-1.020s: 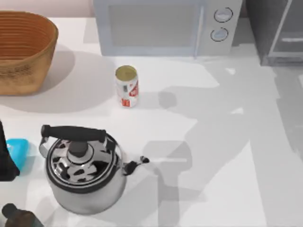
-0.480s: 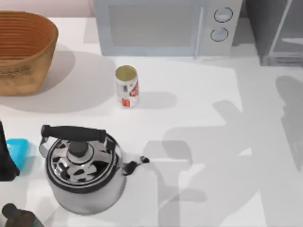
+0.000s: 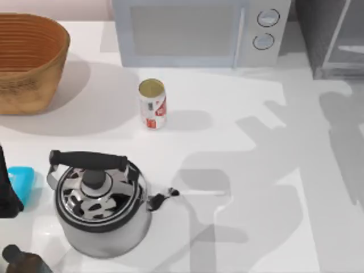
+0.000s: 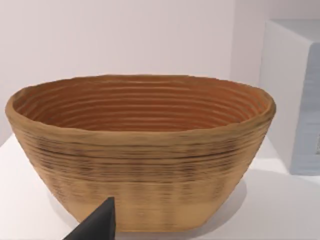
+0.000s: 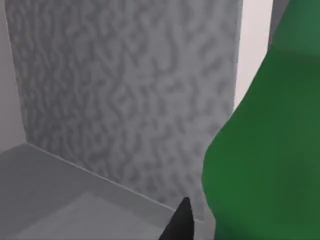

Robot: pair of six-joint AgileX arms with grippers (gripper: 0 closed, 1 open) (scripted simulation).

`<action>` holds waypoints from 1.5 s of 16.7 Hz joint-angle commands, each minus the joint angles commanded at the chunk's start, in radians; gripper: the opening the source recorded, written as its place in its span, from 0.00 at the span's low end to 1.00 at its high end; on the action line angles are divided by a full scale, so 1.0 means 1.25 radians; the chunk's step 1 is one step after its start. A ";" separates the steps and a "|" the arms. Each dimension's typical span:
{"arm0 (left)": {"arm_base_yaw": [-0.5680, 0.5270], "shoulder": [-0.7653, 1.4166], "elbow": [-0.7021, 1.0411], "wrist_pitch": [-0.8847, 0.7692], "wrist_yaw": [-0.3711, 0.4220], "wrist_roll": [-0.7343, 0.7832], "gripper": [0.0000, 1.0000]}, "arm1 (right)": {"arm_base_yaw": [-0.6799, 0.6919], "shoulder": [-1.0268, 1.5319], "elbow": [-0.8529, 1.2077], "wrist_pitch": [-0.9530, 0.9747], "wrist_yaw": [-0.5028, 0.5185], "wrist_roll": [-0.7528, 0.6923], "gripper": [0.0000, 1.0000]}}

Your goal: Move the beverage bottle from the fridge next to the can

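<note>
The beverage bottle (image 5: 270, 150) is a green mass close in the right wrist view, standing inside the fridge against its mottled grey wall (image 5: 125, 90). A dark tip of my right gripper (image 5: 179, 224) shows just beside the bottle's lower body; I cannot tell whether they touch. In the top view the fridge (image 3: 333, 34) stands at the back right corner. The white and red can (image 3: 152, 104) stands upright left of the table's middle, in front of the microwave. My left arm (image 3: 4, 193) is parked at the left edge, facing the basket.
A woven basket (image 3: 28, 62) sits at the back left and a light grey microwave (image 3: 196, 31) at the back middle. A steel kettle (image 3: 99, 207) stands at the front left, with a blue object (image 3: 23, 182) and a dark brown bottle (image 3: 20, 261) near it. Arm shadows cross the right half.
The arm shadows on the table's right half have shifted, now reaching up toward the fridge. The can, kettle, basket and left arm have not moved.
</note>
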 joint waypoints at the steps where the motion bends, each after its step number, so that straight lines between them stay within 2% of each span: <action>1: 0.000 0.000 0.000 0.000 0.000 0.000 1.00 | 0.035 0.013 0.003 0.005 -0.024 0.004 0.00; 7: 0.000 0.000 0.000 0.000 0.000 0.000 1.00 | 0.333 0.097 0.016 0.033 -0.224 0.031 0.00; 10: 0.000 0.000 0.000 0.000 0.000 0.000 1.00 | 0.430 0.121 0.018 0.042 -0.304 0.041 0.00; 12: 0.000 0.000 0.000 0.000 0.000 0.000 1.00 | 0.452 0.127 0.018 0.043 -0.325 0.044 0.00; 22: 0.000 0.000 0.000 0.000 0.000 0.000 1.00 | 0.452 0.127 0.018 0.043 -0.325 0.044 0.00; 25: 0.000 0.000 0.000 0.000 0.000 0.000 1.00 | 0.452 0.127 0.018 0.043 -0.325 0.044 0.23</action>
